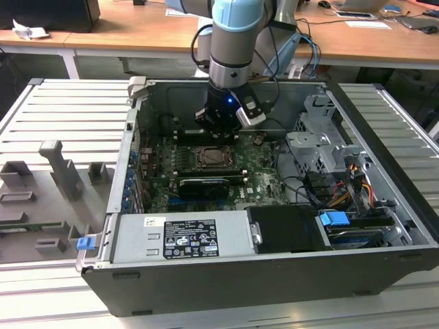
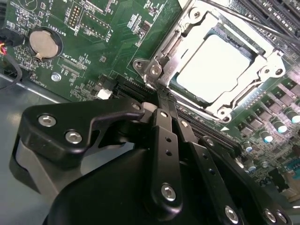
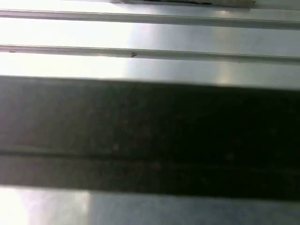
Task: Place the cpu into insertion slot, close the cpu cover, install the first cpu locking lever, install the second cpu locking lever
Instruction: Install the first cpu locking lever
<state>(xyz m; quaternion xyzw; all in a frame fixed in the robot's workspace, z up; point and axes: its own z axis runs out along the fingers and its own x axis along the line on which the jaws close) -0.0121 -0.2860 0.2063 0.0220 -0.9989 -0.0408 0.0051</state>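
Inside the socket, the cpu point(image 2: 213, 65) sits under the closed cpu cover point(image 2: 185, 35); the clenched, empty gripper point(image 2: 157, 105) could slip off the nearby lever.

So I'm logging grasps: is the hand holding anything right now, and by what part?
Nothing is held. The hand is closed and empty beside the cpu cover, which lies shut over the cpu.

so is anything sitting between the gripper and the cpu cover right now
Nothing visible does. In the second wrist view the gripper sits just off one corner of the cpu cover, which lies closed around the cpu. Only bare green board and a black slot lie between them.
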